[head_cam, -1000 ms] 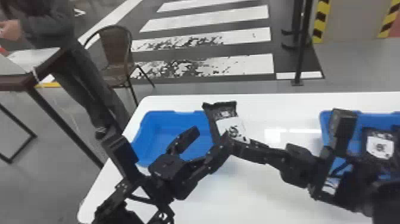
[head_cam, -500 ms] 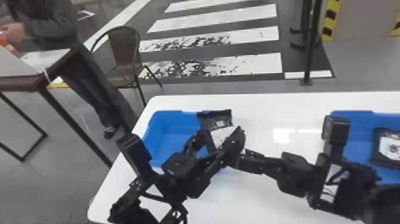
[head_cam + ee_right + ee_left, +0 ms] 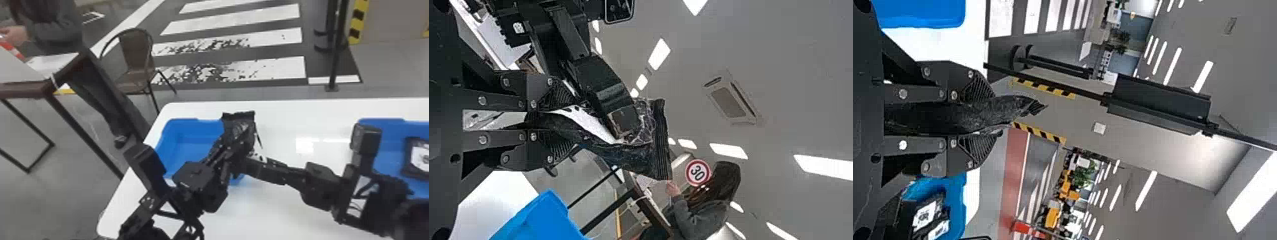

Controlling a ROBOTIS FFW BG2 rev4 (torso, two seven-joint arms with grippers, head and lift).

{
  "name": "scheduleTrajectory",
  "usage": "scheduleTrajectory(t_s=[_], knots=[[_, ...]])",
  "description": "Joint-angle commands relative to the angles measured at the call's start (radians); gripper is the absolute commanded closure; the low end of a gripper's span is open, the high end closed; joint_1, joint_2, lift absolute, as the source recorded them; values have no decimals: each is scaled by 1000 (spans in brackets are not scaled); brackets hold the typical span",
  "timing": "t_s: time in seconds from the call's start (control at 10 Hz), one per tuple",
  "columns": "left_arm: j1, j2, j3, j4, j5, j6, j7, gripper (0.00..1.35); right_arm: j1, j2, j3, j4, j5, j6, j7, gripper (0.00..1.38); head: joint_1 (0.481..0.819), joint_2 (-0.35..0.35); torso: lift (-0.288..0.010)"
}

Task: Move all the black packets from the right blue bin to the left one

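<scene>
Pinching one black packet (image 3: 239, 116) together, the left gripper (image 3: 237, 134) and the right gripper (image 3: 247, 153) meet over the right side of the left blue bin (image 3: 188, 127), which sits by the far left corner of the white worktop (image 3: 319, 127). Both have their fingers closed on the packet. In the left wrist view it is wedged edge-on between the two flat fingers. In the right wrist view the left gripper's finger lies across the packet's white label, beyond the right fingers.

The packet's long axis runs along the right fingers and out past them. Its crimped end points up and toward the worktop's far edge, the face slightly bent.

In the right blue bin (image 3: 383, 153), also near the far edge, another black packet (image 3: 408, 159) lies label up, partly cut off by the head view's edge. The left wrist view shows two white labels in that bin.
</scene>
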Motion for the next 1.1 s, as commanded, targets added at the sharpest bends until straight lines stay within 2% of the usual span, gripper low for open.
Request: scheduleTrajectory(t_s=[0.0, 0.2, 0.3, 0.4, 0.5, 0.7, 0.9, 1.0], knots=[[12, 3, -8, -4, 3, -33, 5, 1223, 0, 0, 0, 9, -28, -3, -13, 976, 695, 329, -140], [37, 3, -8, -19, -1, -101, 38, 1223, 15, 0, -26, 28, -73, -15, -39, 245, 695, 325, -140], [39, -3, 18, -17, -19, -121, 51, 1223, 47, 0, -86, 1, -53, -17, -66, 50, 695, 324, -140], [29, -10, 39, 23, -119, -160, 91, 1223, 125, 2, -178, -99, 28, -15, -126, 108, 695, 316, -140], [-15, -12, 51, 111, -221, -187, 113, 1223, 182, 7, -241, -171, 72, -3, -161, 159, 695, 312, -140], [-128, -7, 47, 263, -404, -190, 130, 1223, 199, 8, -269, -195, 96, 0, -174, 180, 695, 303, -140], [-253, 0, 20, 445, -532, -271, 151, 1223, 224, 10, -293, -254, 136, 0, -200, 180, 695, 301, -140], [-300, 5, 14, 509, -552, -293, 165, 1125, 226, 8, -303, -266, 142, 5, -200, 177, 695, 297, -140]])
